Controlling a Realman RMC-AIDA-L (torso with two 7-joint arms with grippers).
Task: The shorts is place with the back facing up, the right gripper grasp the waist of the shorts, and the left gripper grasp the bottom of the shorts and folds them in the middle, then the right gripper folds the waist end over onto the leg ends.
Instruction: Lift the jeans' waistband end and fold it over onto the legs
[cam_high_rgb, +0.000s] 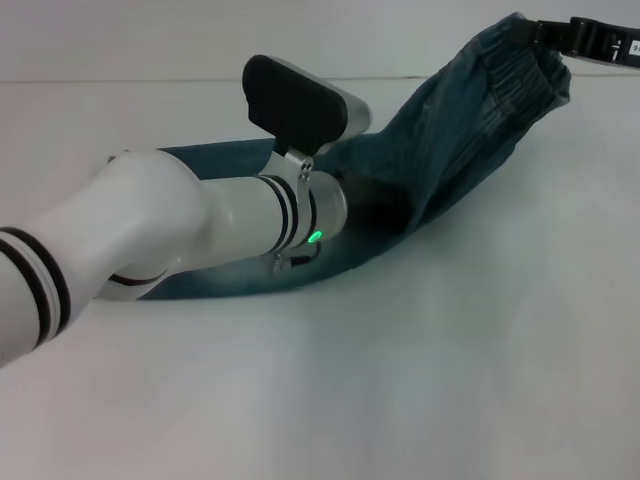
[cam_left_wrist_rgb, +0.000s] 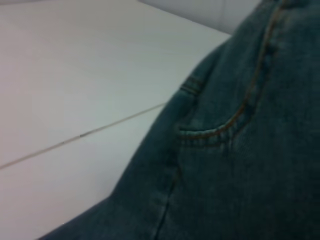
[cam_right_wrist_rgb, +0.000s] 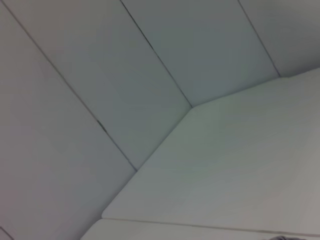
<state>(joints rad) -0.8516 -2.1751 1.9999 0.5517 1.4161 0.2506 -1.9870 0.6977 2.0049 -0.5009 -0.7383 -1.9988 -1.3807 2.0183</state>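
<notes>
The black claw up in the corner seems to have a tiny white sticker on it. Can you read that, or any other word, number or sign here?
White label on the right gripper: too small and cut off to read.
Shorts: no print or number in view.
Left gripper: only a green light, no text.

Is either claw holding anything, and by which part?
The right gripper holds the blue denim shorts up by the ruffled waist; the left gripper's hold is hidden.

Even, diffuse lighting seen on white table (cam_high_rgb: 400, 380); no glare noted. Soft shadow cast under raised shorts (cam_high_rgb: 470, 130) and beneath left arm. Left wrist view rendered blurred, denim stitching softened. Right wrist view kept dim and grey, panel seams only faintly defined.
</notes>
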